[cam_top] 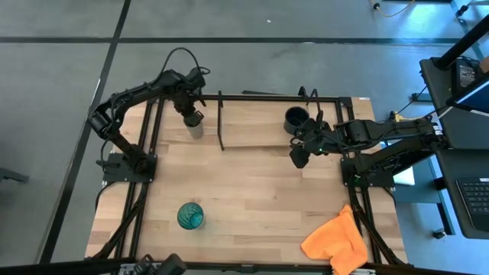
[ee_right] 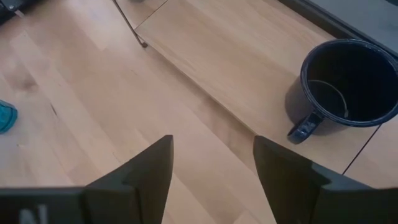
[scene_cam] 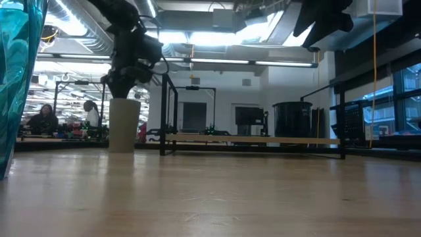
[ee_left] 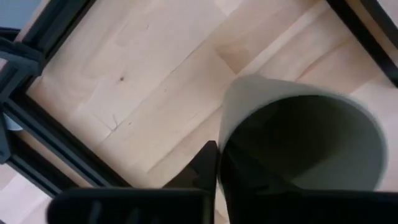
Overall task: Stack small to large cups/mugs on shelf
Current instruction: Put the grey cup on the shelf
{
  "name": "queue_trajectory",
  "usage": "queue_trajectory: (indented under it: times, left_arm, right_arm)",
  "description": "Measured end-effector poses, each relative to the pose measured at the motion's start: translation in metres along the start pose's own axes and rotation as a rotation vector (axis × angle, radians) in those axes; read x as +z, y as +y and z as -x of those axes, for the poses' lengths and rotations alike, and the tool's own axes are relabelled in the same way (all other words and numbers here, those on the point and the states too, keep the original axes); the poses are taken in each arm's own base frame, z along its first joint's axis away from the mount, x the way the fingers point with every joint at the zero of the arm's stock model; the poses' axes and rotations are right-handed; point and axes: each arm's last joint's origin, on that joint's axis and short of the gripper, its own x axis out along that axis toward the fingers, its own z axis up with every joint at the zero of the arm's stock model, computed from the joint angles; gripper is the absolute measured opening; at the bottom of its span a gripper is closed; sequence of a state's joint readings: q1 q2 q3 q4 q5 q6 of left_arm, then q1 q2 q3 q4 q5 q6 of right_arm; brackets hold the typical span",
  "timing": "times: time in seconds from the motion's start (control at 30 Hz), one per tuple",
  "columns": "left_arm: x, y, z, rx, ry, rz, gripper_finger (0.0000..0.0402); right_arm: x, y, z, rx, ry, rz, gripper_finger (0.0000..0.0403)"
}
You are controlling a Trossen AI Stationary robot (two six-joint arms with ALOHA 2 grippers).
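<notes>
From overhead, the left hand (cam_top: 192, 116) sits at the upper left of the frame, pinching the rim of the olive-tan cup (cam_top: 195, 126), which stands on the bench (cam_top: 252, 191) just left of the shelf (cam_top: 260, 122). The navy mug (cam_top: 296, 118) stands on the shelf toward its right end. The right hand (cam_top: 299, 156) hovers just below the mug, fingers spread. The teal tumbler (cam_top: 190, 216) stands at lower left, an orange cloth (cam_top: 336, 241) at lower right.

At bench height, the cup (scene_cam: 124, 125) stands left of the shelf (scene_cam: 253, 139), the mug (scene_cam: 291, 120) on the board, the tumbler (scene_cam: 16, 79) at far left.

Past the left wrist, a finger (ee_left: 202, 168) presses the cup's (ee_left: 305, 143) outer wall.

Past the right wrist, spread fingers (ee_right: 146, 171) frame bare bench; the mug (ee_right: 348, 84) sits at upper right.
</notes>
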State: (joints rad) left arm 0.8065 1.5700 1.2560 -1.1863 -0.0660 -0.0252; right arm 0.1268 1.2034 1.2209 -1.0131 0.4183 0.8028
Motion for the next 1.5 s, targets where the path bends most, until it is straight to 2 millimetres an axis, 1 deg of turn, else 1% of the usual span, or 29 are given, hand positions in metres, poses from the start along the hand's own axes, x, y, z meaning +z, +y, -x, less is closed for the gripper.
queue_trajectory:
  times: [0.23, 0.33, 0.4, 0.5, 0.57, 0.7, 0.83, 0.97, 1.07, 1.17, 1.3, 1.4, 1.5]
  left_arm:
    - [-0.001, -0.006, 0.002, 0.022, -0.002, -0.005, 0.0004]
    - [-0.006, -0.006, 0.009, 0.016, -0.006, 0.0, 0.0003]
    - [-0.009, -0.005, 0.02, 0.007, -0.02, 0.013, 0.0002]
    - [-0.013, -0.004, 0.046, -0.026, -0.05, 0.028, 0.0002]
    - [-0.015, -0.006, 0.067, -0.041, -0.082, 0.042, 0.0002]
    - [-0.02, -0.013, 0.112, -0.048, -0.156, 0.048, 0.0001]
    - [-0.03, -0.021, 0.154, -0.017, -0.23, 0.038, 0.0001]
    - [-0.035, -0.028, 0.186, -0.056, -0.357, 0.065, 0.0001]
    - [-0.041, -0.03, 0.205, -0.106, -0.428, 0.076, 0.0]
    - [-0.042, -0.04, 0.212, -0.16, -0.458, 0.063, 0.0]
    - [-0.039, -0.06, 0.213, -0.212, -0.479, 0.018, 0.0]
    - [-0.025, -0.08, 0.208, -0.246, -0.502, -0.023, 0.0]
    - [-0.004, -0.102, 0.197, -0.303, -0.508, -0.066, 0.0]
  right_arm:
    - [0.0, 0.0, 0.0, 0.001, 0.004, 0.001, 0.0223]
    - [0.0, 0.0, 0.0, 0.006, 0.009, 0.001, 0.0223]
    - [0.0, 0.0, 0.0, 0.006, 0.01, 0.001, 0.0223]
    - [-0.001, 0.0, 0.0, 0.001, 0.014, 0.004, 0.0223]
    - [-0.001, -0.002, 0.0, -0.009, 0.022, 0.008, 0.0223]
    - [-0.002, -0.006, -0.001, -0.039, 0.036, 0.011, 0.0223]
    - [-0.001, -0.008, -0.002, -0.062, 0.036, 0.009, 0.0223]
    - [-0.001, -0.009, -0.002, -0.066, 0.035, 0.008, 0.0223]
    - [-0.001, -0.009, -0.002, -0.067, 0.035, 0.008, 0.0223]
    - [-0.001, -0.009, -0.002, -0.067, 0.035, 0.009, 0.0223]
    - [-0.001, -0.01, -0.001, -0.081, 0.025, 0.013, 0.0222]
    - [0.0, -0.015, 0.005, -0.101, -0.014, 0.019, 0.0219]
    - [0.002, -0.022, 0.015, -0.119, -0.08, 0.009, 0.0212]
